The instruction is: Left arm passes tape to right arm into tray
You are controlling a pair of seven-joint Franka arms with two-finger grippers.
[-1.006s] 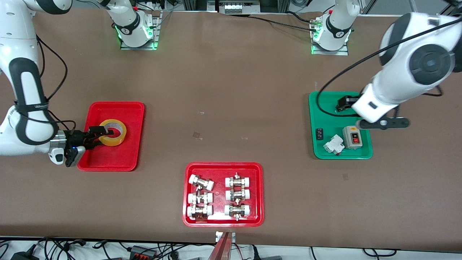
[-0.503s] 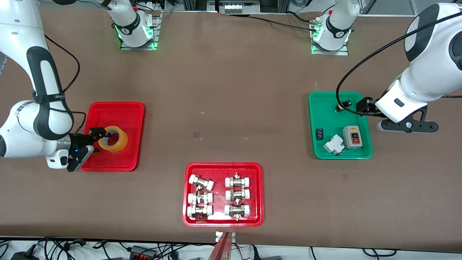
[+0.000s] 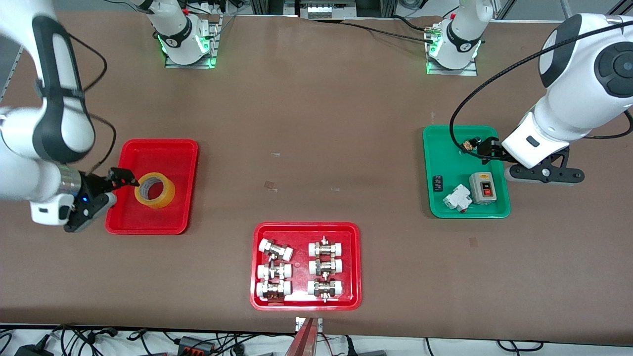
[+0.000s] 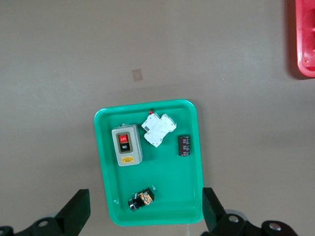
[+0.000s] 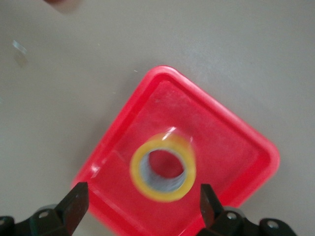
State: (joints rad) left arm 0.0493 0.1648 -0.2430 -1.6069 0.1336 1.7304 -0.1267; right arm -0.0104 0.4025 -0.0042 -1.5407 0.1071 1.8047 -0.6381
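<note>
While the tape (image 3: 155,190) lies flat in the plain red tray (image 3: 168,148) at the right arm's end of the table, nothing grips it. Roll is yellow w/ pale core, hole up, in the half of the tray nearer the front camera; right wrist view shows it too (image 5: 163,167), resting on the tray floor (image 5: 231,142), no finger touching it.

Right gripper (image 3: 116,184) is raised well above the tray and the roll, fingers spread apart, empty. In the right wrist view both black fingertips (image 5: 74,206) flank the roll w/ clear gaps each side.

Left gripper (image 3: 487,151) hangs over the green tray (image 3: 445,138) at the left arm's end, fingers wide apart, holding nothing. Left wrist view: fingertips (image 4: 76,211) straddle the green tray (image 4: 106,196). In that tray: grey switch box w/ red button (image 3: 482,188), white breaker (image 3: 456,198), small black part (image 3: 437,183), small black-and-gold part (image 4: 141,199).

Third tray, red (image 3: 259,296), sits mid-table nearest the front camera, holding six white-and-metal fittings (image 3: 275,250) in two cols. All three trays well apart on the brown table (image 3: 316,109).
</note>
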